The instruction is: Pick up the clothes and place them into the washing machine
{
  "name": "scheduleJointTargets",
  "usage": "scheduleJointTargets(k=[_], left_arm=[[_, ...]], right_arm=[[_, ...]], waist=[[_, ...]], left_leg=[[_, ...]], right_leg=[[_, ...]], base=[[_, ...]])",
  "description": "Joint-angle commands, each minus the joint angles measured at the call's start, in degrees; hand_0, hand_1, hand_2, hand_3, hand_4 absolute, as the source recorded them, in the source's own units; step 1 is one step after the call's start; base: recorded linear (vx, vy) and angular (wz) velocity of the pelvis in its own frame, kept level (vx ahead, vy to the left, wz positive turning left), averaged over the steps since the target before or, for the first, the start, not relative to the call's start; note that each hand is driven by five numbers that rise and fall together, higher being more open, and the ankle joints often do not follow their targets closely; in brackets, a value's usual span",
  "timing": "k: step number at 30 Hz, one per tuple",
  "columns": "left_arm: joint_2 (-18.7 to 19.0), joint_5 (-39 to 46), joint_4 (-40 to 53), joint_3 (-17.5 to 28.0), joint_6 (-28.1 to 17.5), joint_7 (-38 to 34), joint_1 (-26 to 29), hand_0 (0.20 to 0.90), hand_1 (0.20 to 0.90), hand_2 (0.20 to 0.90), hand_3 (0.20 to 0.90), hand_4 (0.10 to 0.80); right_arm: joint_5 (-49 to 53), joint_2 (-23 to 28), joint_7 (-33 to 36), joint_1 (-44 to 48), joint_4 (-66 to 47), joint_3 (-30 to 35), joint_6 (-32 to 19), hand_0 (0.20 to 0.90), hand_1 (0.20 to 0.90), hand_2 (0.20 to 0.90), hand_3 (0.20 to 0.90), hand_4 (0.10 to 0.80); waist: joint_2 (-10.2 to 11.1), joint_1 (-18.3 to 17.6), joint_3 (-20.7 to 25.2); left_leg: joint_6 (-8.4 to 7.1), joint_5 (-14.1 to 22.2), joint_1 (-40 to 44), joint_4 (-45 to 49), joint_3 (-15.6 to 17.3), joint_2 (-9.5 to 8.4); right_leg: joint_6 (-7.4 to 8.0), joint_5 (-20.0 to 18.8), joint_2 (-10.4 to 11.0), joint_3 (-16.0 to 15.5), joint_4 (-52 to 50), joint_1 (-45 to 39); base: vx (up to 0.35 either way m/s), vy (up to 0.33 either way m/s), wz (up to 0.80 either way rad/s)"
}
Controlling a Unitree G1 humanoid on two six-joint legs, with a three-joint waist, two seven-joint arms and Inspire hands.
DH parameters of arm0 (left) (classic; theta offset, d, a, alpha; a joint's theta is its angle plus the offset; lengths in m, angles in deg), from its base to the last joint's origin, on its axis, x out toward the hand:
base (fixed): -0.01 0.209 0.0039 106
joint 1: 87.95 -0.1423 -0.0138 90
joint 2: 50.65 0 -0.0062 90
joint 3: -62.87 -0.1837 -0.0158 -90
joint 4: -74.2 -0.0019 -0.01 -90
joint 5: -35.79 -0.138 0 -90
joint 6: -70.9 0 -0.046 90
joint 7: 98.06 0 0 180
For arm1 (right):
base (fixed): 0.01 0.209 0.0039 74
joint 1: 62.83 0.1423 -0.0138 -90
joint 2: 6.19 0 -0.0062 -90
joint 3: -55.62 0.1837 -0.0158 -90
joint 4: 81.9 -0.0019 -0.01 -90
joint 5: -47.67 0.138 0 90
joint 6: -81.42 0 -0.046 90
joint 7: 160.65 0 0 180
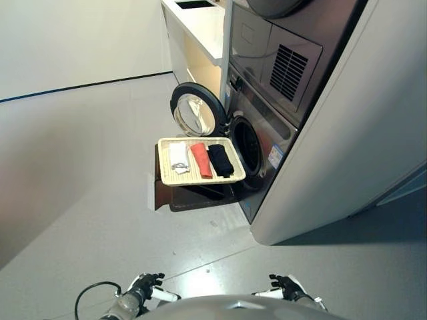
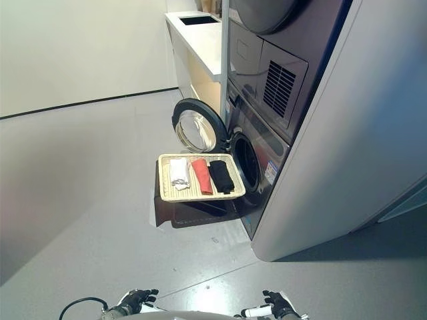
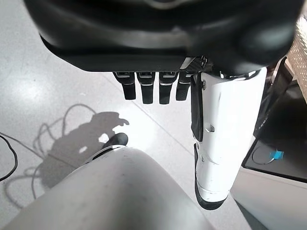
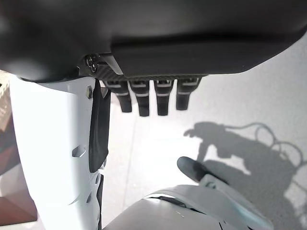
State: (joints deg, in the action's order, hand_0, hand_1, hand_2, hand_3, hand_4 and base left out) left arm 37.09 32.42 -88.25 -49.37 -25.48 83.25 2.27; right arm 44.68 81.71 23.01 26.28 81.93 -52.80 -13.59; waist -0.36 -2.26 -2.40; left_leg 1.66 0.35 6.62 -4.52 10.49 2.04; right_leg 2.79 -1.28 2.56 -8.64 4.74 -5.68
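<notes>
A shallow wicker basket (image 1: pixel 235 179) rests on a low dark brown box (image 1: pixel 175 197) in front of the washing machine (image 1: pixel 267 143), whose round door (image 1: pixel 195 110) stands open. In the basket lie a white cloth (image 1: pixel 179 157), a red cloth (image 1: pixel 201 159) and a black cloth (image 1: pixel 220 160), side by side. My left hand (image 1: pixel 145 285) and right hand (image 1: pixel 285 286) hang low near my body, far from the basket. Both are empty with straight, relaxed fingers, as the left wrist view (image 3: pixel 149 88) and the right wrist view (image 4: pixel 152 98) show.
A dryer (image 1: pixel 287 60) is stacked above the washing machine inside a tall grey-white cabinet (image 1: pixel 360 133). A white counter (image 1: pixel 197 27) runs along the wall behind the open door. Grey floor (image 1: pixel 87 173) stretches between me and the basket.
</notes>
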Motion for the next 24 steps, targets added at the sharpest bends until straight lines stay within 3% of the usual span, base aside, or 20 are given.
scheduleJointTargets(k=[1,24], left_arm=[[-2.0,0.4,-3.4,1.1,-0.7,0.0,3.7,0.900,0.900,0.900,0.900,0.800],[-2.4,1.6,-6.7,3.9,1.4,0.2,3.4,0.900,0.900,0.900,0.900,0.800]], right_arm=[[-2.1,2.4,-0.4,0.6,3.5,-2.4,0.5,0.900,0.900,0.900,0.900,0.800],[-2.3,2.4,-1.3,0.5,3.6,-1.7,1.2,0.900,0.900,0.900,0.900,0.800]], waist=[[1.4,0.6,1.1],[1.8,0.5,1.0]], left_leg=[[-4.05,1.2,0.2,-0.5,-2.8,-1.99],[-3.14,1.7,-0.4,-0.5,-2.3,-2.67]], right_leg=[[3.24,-1.8,0.1,1.1,0.3,0.4],[3.58,-1.9,0.7,1.6,0.2,1.1]], base=[[0.000,0.000,0.00],[0.001,0.001,0.00]])
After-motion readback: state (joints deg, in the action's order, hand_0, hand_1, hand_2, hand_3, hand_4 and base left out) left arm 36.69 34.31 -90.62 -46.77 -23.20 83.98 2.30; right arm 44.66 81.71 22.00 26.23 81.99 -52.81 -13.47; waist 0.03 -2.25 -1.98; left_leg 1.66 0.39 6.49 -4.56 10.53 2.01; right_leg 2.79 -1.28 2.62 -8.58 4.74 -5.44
